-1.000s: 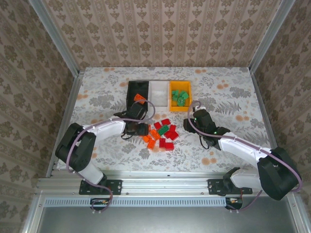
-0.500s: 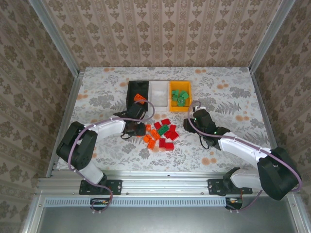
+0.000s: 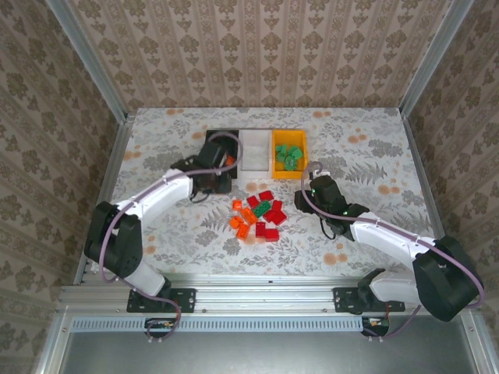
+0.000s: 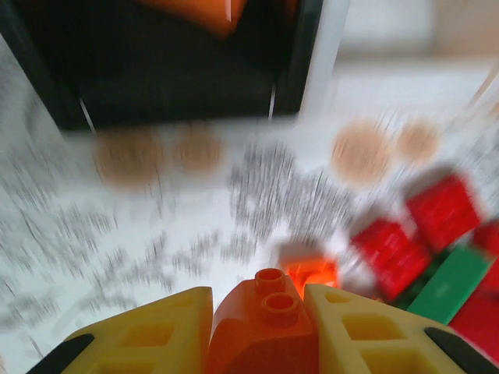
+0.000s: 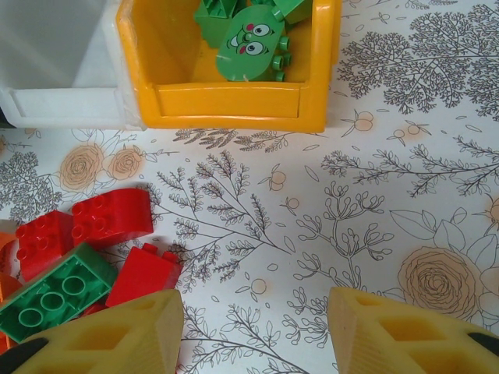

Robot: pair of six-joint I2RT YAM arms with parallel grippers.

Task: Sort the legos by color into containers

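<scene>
My left gripper point(image 4: 258, 302) is shut on an orange brick point(image 4: 265, 331), held above the table just in front of the black bin point(image 4: 171, 86); from above, this gripper point(image 3: 220, 181) hangs at that bin's near edge. Another orange brick point(image 4: 199, 9) lies inside the black bin point(image 3: 212, 142). The loose pile of red, orange and green legos point(image 3: 257, 214) sits mid-table. My right gripper point(image 5: 256, 327) stands open over bare tablecloth right of the pile point(image 5: 109, 222), in front of the orange-yellow bin point(image 5: 234, 105), which holds green bricks point(image 5: 249, 43).
The white bin point(image 3: 255, 148) stands between the black bin and the orange-yellow bin point(image 3: 274, 152) at the back of the table. Metal rails and papered walls close the table on three sides. Open tablecloth lies to the far left and far right.
My left gripper has shut on an orange brick at the pile's left edge, lifted it and carried it back toward the black bin. The right arm has stayed in place.
</scene>
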